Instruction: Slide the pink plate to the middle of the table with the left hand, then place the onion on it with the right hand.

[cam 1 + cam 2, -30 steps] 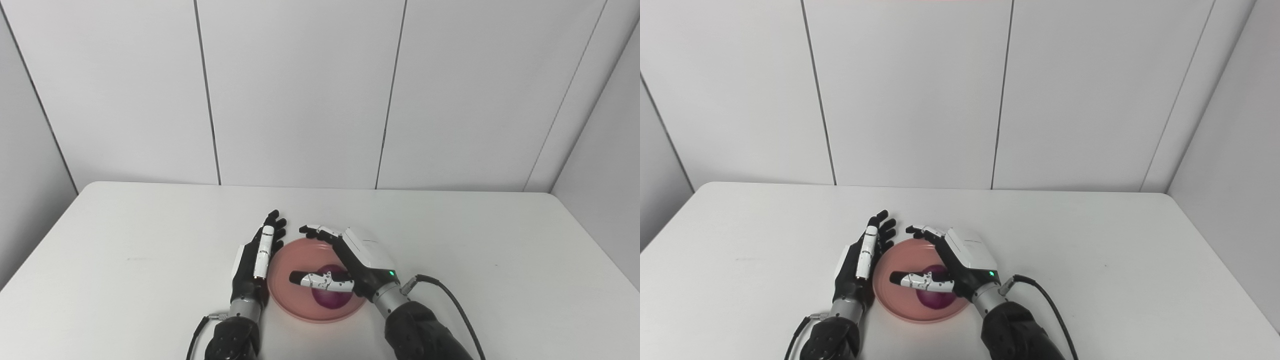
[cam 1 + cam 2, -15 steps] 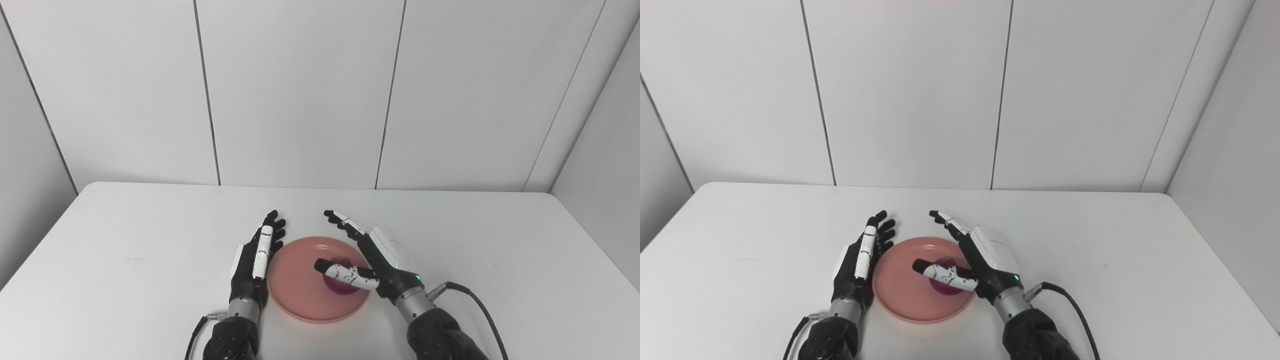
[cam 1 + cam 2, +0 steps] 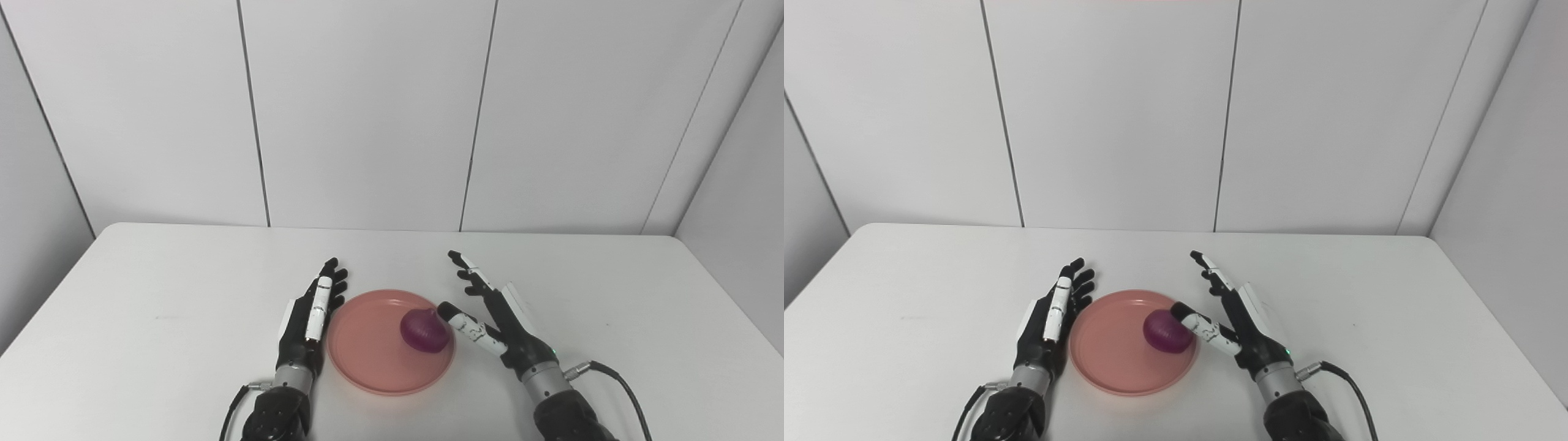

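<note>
The pink plate point(image 3: 373, 355) lies flat near the table's front middle. A purple onion point(image 3: 424, 331) rests on the plate's right part, free of any grasp. My right hand point(image 3: 496, 318) is open just right of the plate, fingers stretched forward; its thumb tip lies close beside the onion, and contact cannot be told. My left hand point(image 3: 309, 318) is open too, standing on edge along the plate's left rim. In the right eye view the onion point(image 3: 1167, 331) sits between my left hand point(image 3: 1050, 318) and my right hand point(image 3: 1243, 321).
The white table point(image 3: 153, 294) stretches well to the left, right and back of the plate. A black cable point(image 3: 618, 383) trails from my right wrist toward the front right. Grey wall panels rise behind the table's far edge.
My right hand has let go of the onion and drawn back to the right, off the plate. The onion now lies uncovered on the plate. The left hand has barely moved.
</note>
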